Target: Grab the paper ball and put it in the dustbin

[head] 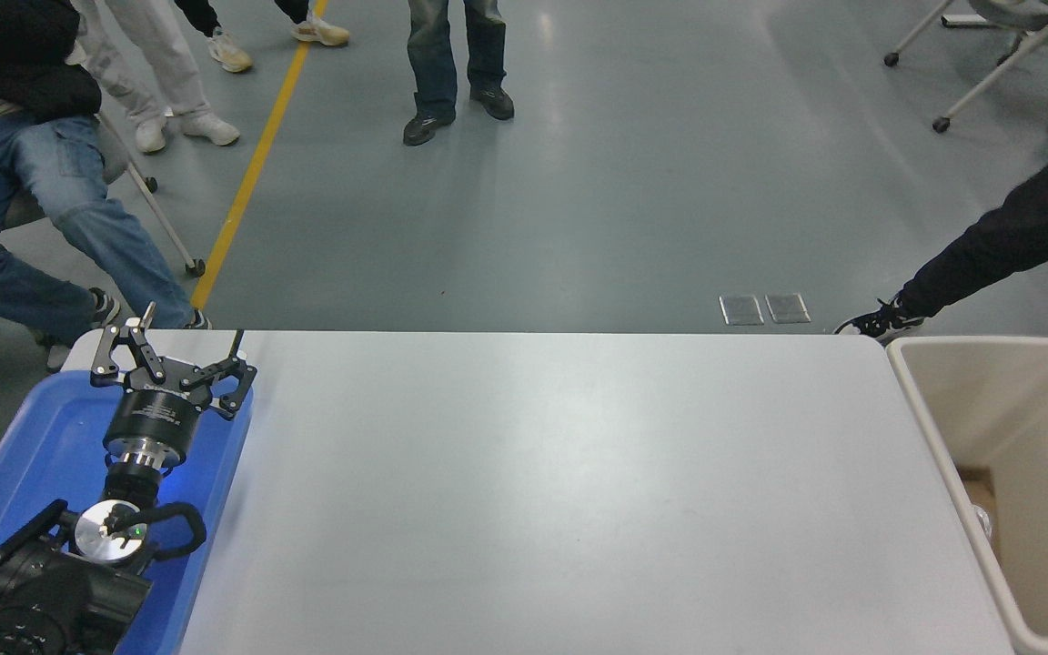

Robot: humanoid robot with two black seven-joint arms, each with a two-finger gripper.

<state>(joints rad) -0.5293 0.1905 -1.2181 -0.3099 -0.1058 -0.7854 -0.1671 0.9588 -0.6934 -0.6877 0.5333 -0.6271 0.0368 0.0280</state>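
The beige-cream dustbin [929, 428] stands at the table's right edge, its open top facing up; a brown scrap lies low inside it. The tan paper ball is not visible anywhere on the table. My left gripper [189, 329] is open and empty, parked over the blue tray [28, 455] at the lower left. My right arm and its gripper are out of view.
The white table [560, 491] spans the middle of the view. Several people stand or sit on the grey floor beyond the far edge; one person's leg [988, 246] reaches in near the dustbin. Wheeled chair legs stand at the top right.
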